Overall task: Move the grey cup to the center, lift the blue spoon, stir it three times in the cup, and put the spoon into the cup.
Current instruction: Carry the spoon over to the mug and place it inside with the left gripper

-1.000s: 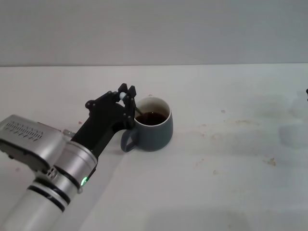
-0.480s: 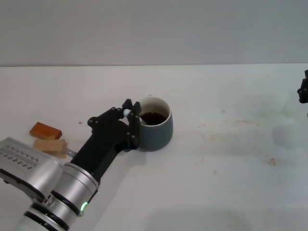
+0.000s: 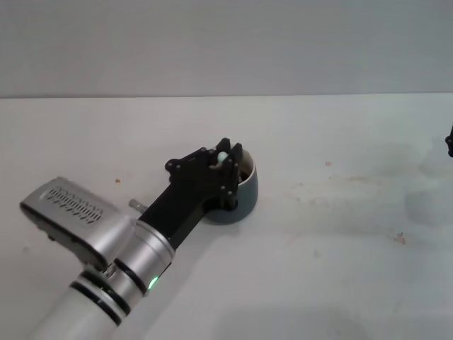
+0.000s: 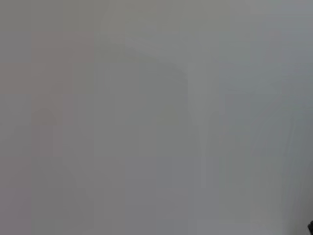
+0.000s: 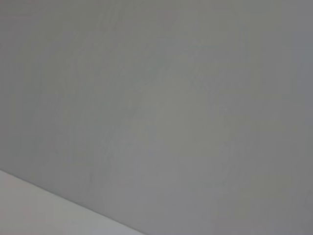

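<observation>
One grey cup (image 3: 244, 195) stands on one white tabletop (image 3: 340, 241), near the middle of the scene. One blue spoon (image 3: 222, 157) shows, only the pale tip of its handle visible, above the cup's left rim. One robot arm (image 3: 106, 262) is partly visible, reaching from the near left; it carries one black pincer, the left pincer (image 3: 226, 164), closed on the spoon's handle tip. At the far right edge a single small dark part, the right pincer (image 3: 449, 140), is barely visible. The two wrist views show no countable things.
</observation>
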You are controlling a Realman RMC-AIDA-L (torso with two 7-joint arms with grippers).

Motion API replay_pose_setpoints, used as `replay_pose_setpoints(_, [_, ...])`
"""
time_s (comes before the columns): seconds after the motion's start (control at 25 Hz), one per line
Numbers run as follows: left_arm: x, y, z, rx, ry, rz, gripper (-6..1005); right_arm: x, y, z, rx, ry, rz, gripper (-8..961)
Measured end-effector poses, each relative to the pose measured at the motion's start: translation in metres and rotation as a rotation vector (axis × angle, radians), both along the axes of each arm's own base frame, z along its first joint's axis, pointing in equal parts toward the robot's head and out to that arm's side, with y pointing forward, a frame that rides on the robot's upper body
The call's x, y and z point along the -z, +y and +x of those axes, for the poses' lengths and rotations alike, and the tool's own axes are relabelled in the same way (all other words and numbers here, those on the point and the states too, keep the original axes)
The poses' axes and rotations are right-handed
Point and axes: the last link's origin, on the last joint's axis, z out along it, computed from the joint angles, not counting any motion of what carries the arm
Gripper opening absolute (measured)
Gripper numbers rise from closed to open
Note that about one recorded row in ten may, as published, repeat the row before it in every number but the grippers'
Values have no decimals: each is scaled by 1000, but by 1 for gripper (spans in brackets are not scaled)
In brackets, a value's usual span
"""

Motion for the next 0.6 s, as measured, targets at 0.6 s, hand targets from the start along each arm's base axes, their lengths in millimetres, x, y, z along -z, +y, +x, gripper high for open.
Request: replay_pose_setpoints(0.6, [-9, 32, -23, -66, 12, 2, 203, -6, -11, 3, 4, 7, 22, 38])
